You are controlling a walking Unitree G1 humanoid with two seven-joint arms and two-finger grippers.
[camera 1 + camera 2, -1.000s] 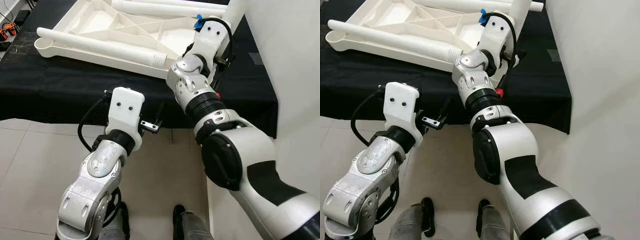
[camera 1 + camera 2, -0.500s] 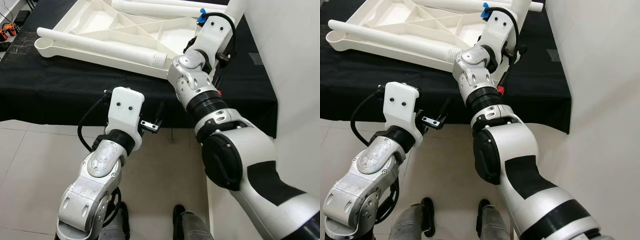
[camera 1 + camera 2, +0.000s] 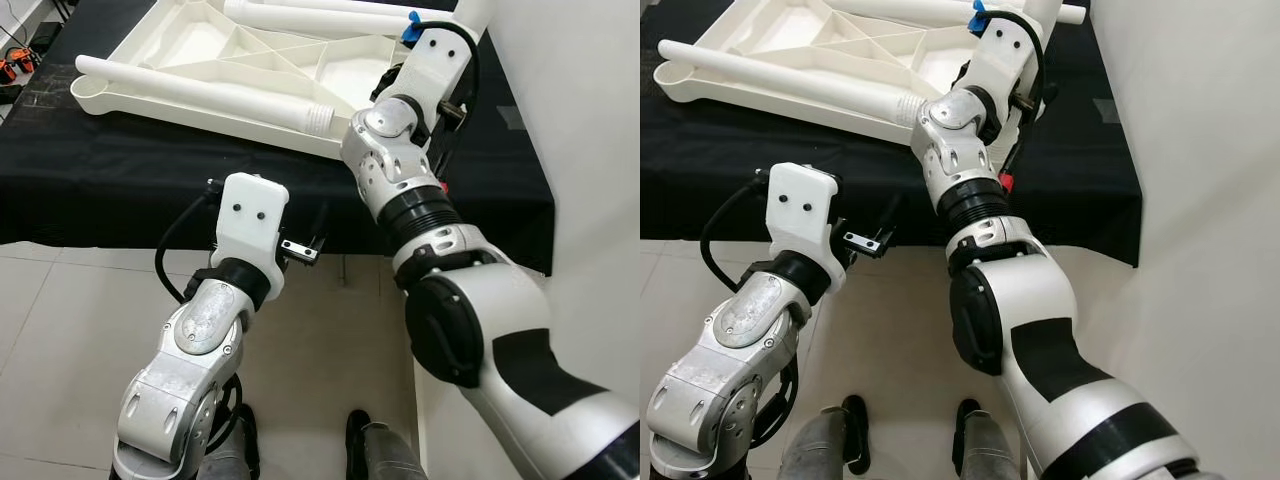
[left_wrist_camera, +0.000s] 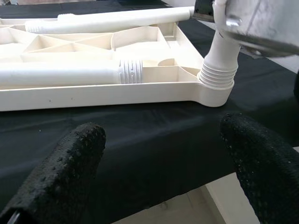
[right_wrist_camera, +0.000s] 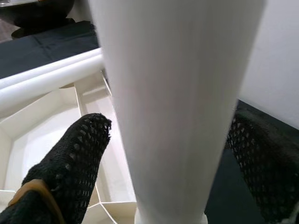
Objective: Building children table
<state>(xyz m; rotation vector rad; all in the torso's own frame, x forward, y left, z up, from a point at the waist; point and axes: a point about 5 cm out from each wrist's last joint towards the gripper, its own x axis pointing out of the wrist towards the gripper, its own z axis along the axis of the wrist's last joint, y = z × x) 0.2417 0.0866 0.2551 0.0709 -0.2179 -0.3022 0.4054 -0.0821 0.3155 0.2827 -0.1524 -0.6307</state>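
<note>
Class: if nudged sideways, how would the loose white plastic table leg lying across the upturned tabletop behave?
The loose white plastic table leg is round, so it would probably roll. It looks stiff and likely light. The ribbed white plastic tabletop beneath may check it.

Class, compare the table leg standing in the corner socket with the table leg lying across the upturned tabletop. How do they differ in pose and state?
The standing leg is upright with its ribbed end in the tabletop's corner socket; the lying leg rests flat across the tabletop, its ribbed end in no socket. The right gripper's fingers flank the standing leg; no gripper is at the lying leg. Both are white plastic tubes.
</note>
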